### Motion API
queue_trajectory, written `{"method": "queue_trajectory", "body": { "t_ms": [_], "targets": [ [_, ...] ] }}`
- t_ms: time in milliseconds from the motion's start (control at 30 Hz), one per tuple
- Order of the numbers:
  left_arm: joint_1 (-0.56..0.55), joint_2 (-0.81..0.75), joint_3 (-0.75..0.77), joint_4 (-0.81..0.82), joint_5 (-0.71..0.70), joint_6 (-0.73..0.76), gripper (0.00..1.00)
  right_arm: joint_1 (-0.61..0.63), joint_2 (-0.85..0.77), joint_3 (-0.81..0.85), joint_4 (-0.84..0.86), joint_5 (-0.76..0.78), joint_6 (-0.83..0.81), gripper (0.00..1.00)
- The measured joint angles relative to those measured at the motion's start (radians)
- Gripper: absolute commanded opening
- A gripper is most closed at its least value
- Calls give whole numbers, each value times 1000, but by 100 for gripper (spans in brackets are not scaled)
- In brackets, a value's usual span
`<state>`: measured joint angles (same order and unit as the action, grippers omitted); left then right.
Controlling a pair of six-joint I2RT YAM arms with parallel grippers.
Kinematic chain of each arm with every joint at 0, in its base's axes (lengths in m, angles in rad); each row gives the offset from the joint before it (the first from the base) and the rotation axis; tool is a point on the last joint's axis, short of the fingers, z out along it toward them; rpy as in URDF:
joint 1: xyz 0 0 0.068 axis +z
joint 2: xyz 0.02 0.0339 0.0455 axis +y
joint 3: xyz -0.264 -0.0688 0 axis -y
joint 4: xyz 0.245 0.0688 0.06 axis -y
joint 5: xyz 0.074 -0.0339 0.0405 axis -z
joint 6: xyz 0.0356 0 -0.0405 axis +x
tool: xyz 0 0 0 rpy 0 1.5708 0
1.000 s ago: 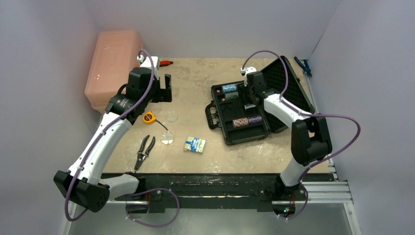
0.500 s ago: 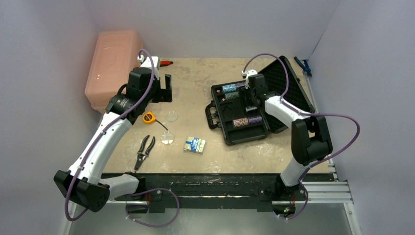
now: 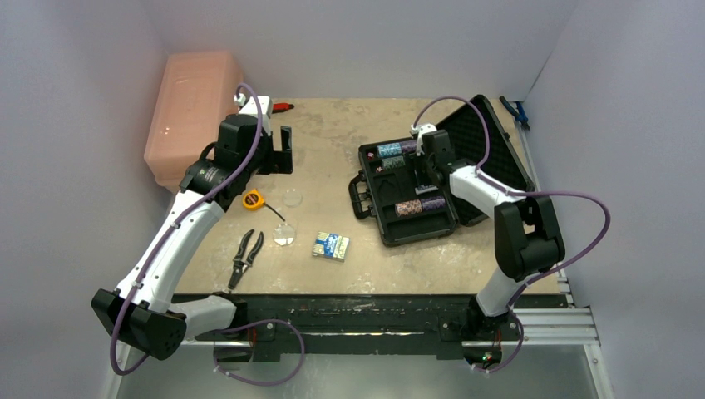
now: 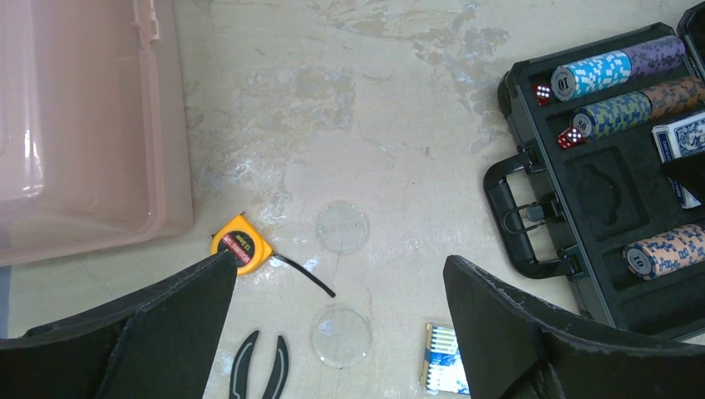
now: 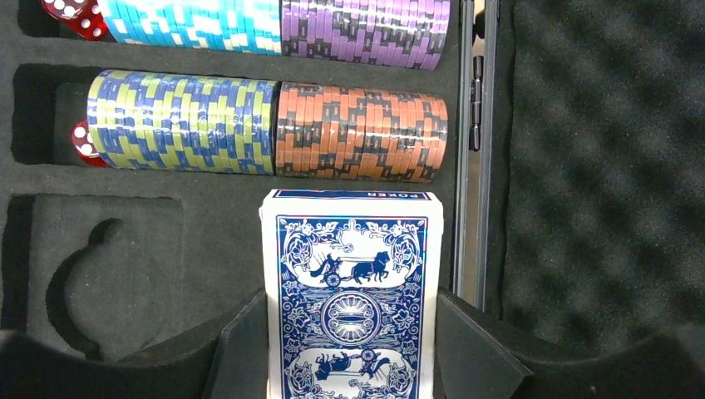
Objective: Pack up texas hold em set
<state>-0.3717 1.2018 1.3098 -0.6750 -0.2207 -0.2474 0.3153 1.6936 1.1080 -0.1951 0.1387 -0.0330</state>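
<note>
right tool [image 5: 352,359] shifted slightly, card deck [image 5: 352,274] gripped

1 deck; 2 ea.: dice [image 4: 569,138], discs [image 4: 342,226]

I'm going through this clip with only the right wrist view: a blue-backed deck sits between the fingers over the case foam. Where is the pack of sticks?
Observer: The pack of sticks lies on the table, left of the briefcase and nearer the arm bases.
Operator: After this held deck, any other set pieces outside?
Observer: Yes, a pale disc and a second disc lie on the table, left of that pack.
Operator: And the left arm?
Observer: The left gripper hangs open above the discs, holding nothing.
</note>
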Motion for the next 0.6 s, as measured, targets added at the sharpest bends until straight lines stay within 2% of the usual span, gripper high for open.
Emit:
{"method": "queue_trajectory", "body": {
  "t_ms": [600],
  "targets": [
    [-3,9,0,0,9,-3,95,-8,-30,-55,35,1,57,0]
  ]
}}
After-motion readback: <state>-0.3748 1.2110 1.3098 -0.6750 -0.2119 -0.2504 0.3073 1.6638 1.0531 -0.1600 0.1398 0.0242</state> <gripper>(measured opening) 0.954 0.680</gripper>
